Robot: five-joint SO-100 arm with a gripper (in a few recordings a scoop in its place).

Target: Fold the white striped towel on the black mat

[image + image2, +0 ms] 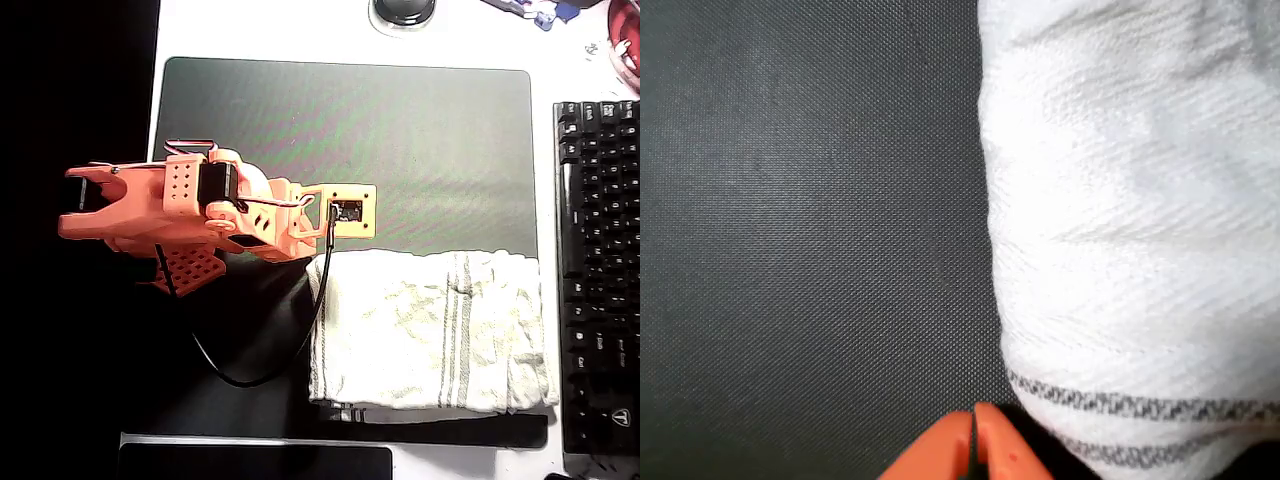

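In the overhead view, one orange plastic robot arm [190, 215] reaches in from the left over one large black-green rectangular desk mat [400, 130] with rounded corners, which lies flat on a white tabletop [350, 30]. A thin black cable [250, 378] loops from the arm down across the mat. To the right of the arm lies one off-white crinkly cloth towel [430, 330] with groups of thin grey-green stripes; it sits on the lower right part of the mat, its right edge reaching just past the mat's border, close beside one black keyboard [600, 270] at the right edge. A round dark object [403, 10] rests on the tabletop above the mat.

The wrist view adds the fine woven texture of the mat [810, 240] on the left and the towel's [1130, 220] rounded edge on the right, with two dark stripes low down. At the bottom, the orange jaws [975, 445] meet tip to tip, closed and holding nothing, just beside the towel's striped end.
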